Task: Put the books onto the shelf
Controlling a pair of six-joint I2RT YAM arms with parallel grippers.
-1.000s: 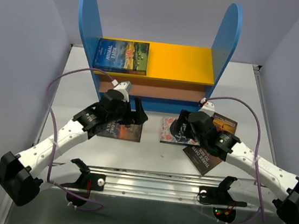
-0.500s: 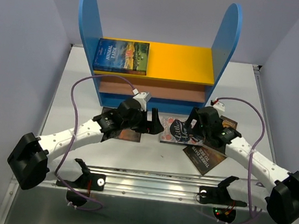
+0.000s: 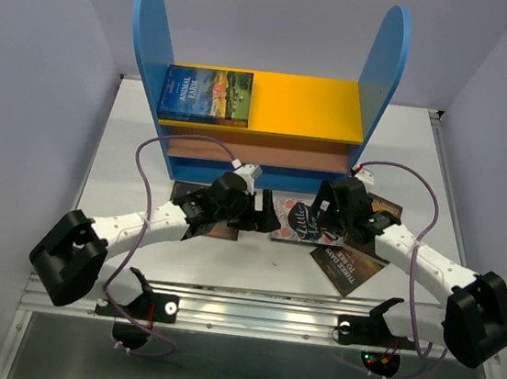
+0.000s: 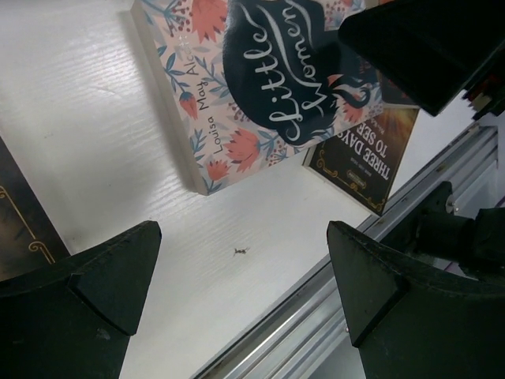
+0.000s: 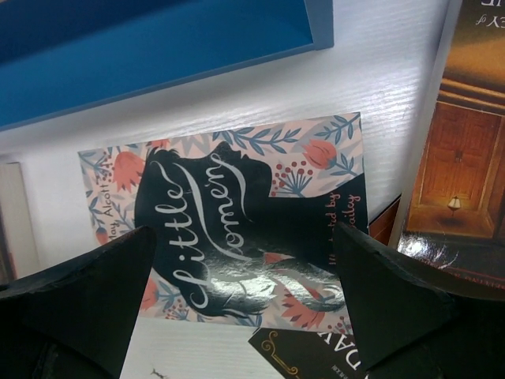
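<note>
On ribbed white table [image 5: 379, 71], glossy rectangular floral paperback [image 5: 229, 221].

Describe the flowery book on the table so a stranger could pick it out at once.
Start at the blue-sided shelf at the back of the white table. Just in front of its base, a little right of the middle, a book lies flat. Unlike the dark book next to it, its cover is pale pink with flowers and a black silhouette lettered Little Women.

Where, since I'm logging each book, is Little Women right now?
In the top view, Little Women lies in front of the shelf, between the left gripper and right gripper, with Three Days to See at its near-right corner.
</note>
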